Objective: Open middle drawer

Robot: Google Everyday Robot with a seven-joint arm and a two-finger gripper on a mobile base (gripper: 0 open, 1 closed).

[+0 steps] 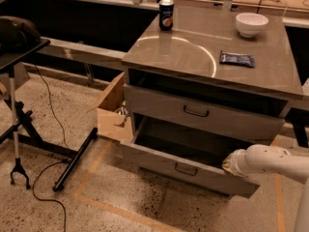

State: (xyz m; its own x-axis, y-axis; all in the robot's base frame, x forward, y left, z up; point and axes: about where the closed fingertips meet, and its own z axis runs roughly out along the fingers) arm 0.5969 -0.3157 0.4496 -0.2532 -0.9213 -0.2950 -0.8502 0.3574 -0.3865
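The grey cabinet stands in the middle of the camera view. Its middle drawer is pulled out towards me, with its dark inside showing and a small dark handle at the centre of its front. The taller top drawer above it is set further back. The lowest drawer is hidden behind the pulled-out front. My gripper is at the end of the white arm coming in from the right. It sits at the top edge of the middle drawer's front, near its right end.
A soda can, a white bowl and a blue packet lie on the cabinet top. An open cardboard box stands against the cabinet's left side. A black stand with a cable is on the left floor.
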